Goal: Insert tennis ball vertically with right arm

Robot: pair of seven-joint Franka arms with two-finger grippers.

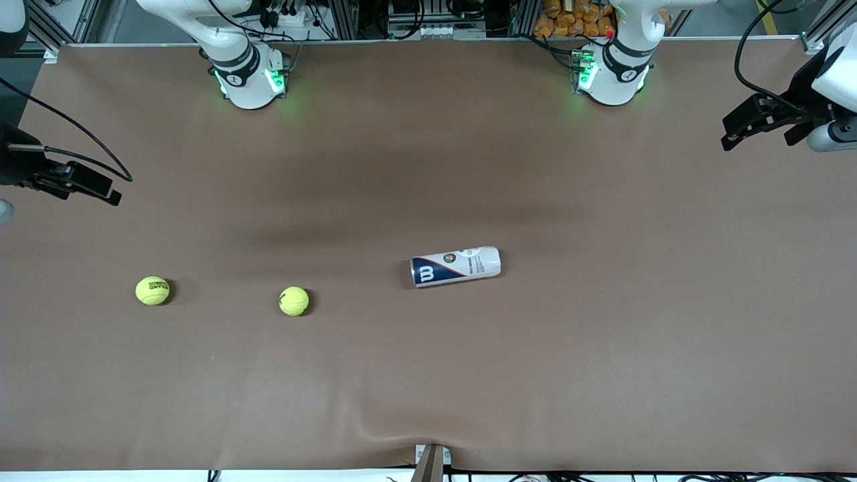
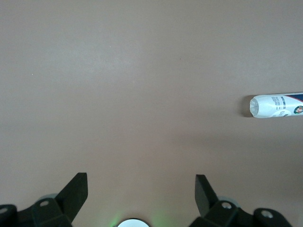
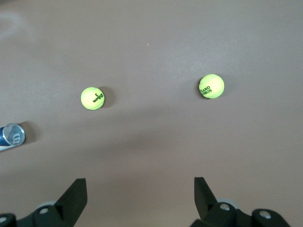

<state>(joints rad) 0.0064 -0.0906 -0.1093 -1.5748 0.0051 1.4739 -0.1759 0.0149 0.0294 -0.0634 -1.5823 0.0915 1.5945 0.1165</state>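
Two yellow-green tennis balls lie on the brown table: one (image 1: 152, 290) toward the right arm's end, one (image 1: 294, 300) between it and the can. A white and blue tennis ball can (image 1: 455, 266) lies on its side near the table's middle. My right gripper (image 1: 100, 191) hangs open and empty over the right arm's end of the table. Its wrist view shows its open gripper (image 3: 140, 189), both balls (image 3: 211, 86) (image 3: 92, 98) and the can's blue end (image 3: 10, 136). My left gripper (image 1: 756, 130) waits open over the left arm's end; its wrist view (image 2: 141, 189) shows the can's white end (image 2: 277, 105).
The brown table cover (image 1: 428, 375) has a wrinkle at the edge nearest the front camera, by a small bracket (image 1: 430, 462). The two arm bases (image 1: 251, 80) (image 1: 612, 73) stand along the edge farthest from that camera. Cables hang by the right gripper (image 1: 80, 140).
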